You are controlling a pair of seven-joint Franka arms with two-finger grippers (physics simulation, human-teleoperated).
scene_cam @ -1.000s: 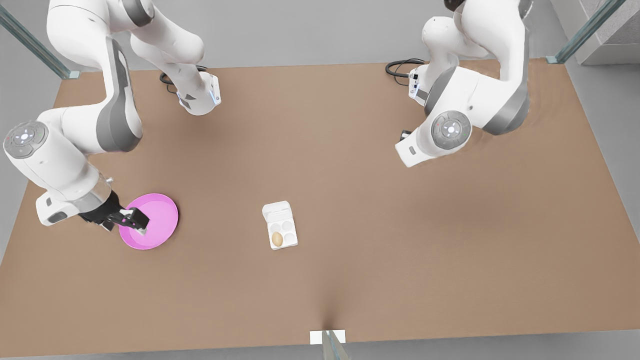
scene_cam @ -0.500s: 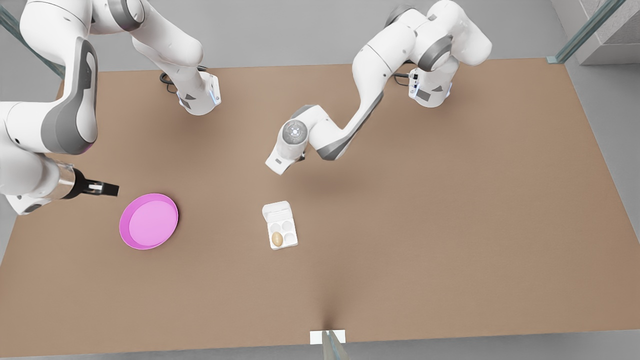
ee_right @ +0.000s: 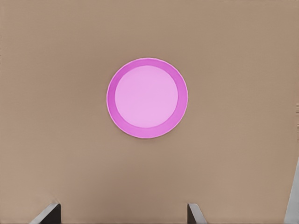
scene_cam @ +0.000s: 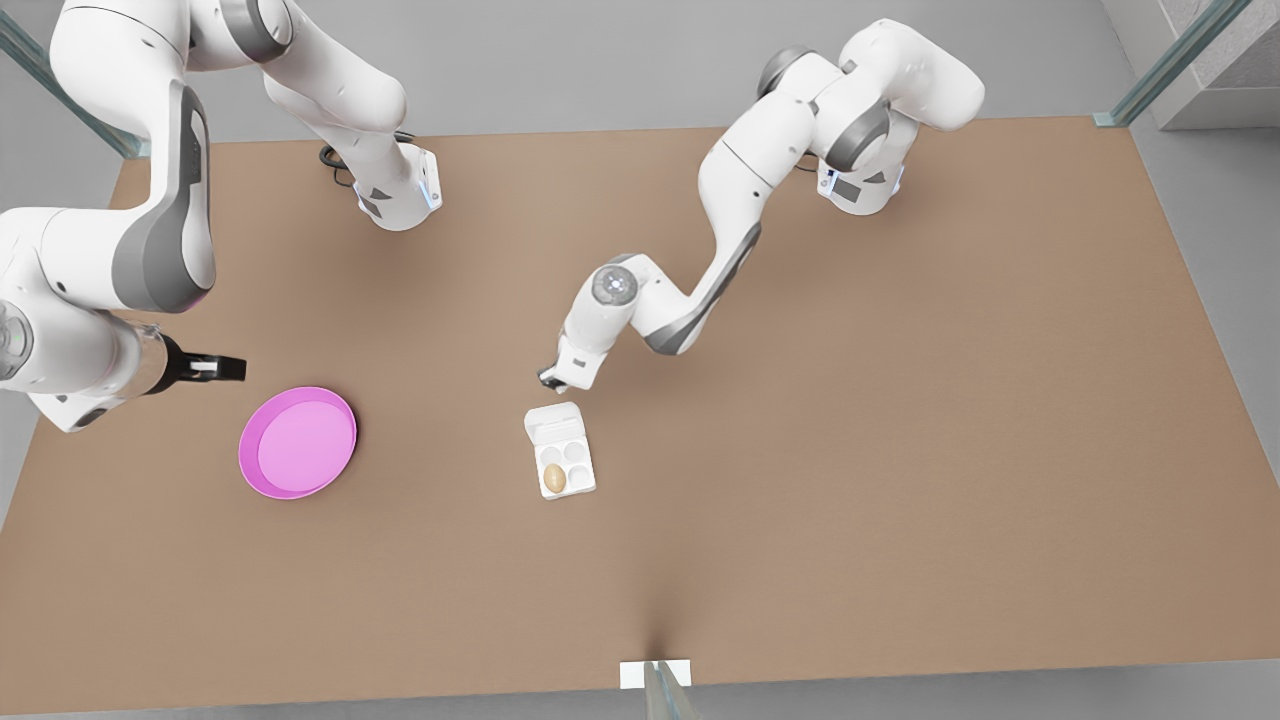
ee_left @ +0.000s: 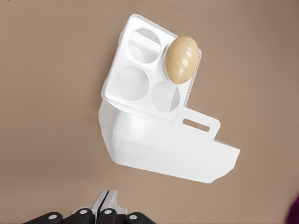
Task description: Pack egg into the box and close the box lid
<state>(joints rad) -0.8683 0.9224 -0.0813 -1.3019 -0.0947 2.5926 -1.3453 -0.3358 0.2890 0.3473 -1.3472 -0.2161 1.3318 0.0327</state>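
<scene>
egg (scene_cam: 554,478) is sitting in 1 cup of the box (scene_cam: 566,468), so the left gripper (scene_cam: 551,379), fingers pressed together, is dropping in behind the box lid (scene_cam: 553,420) prob to flip it, while the right gripper (scene_cam: 228,368), spread wide over the pink plate (scene_cam: 297,442), is backing off.

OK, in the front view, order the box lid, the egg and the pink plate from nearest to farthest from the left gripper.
Measured from the left gripper, by the carton:
1. The box lid, open, just below the gripper.
2. The egg, in a cup on the tray's far side from the lid.
3. The pink plate, far off at the front view's left.
</scene>
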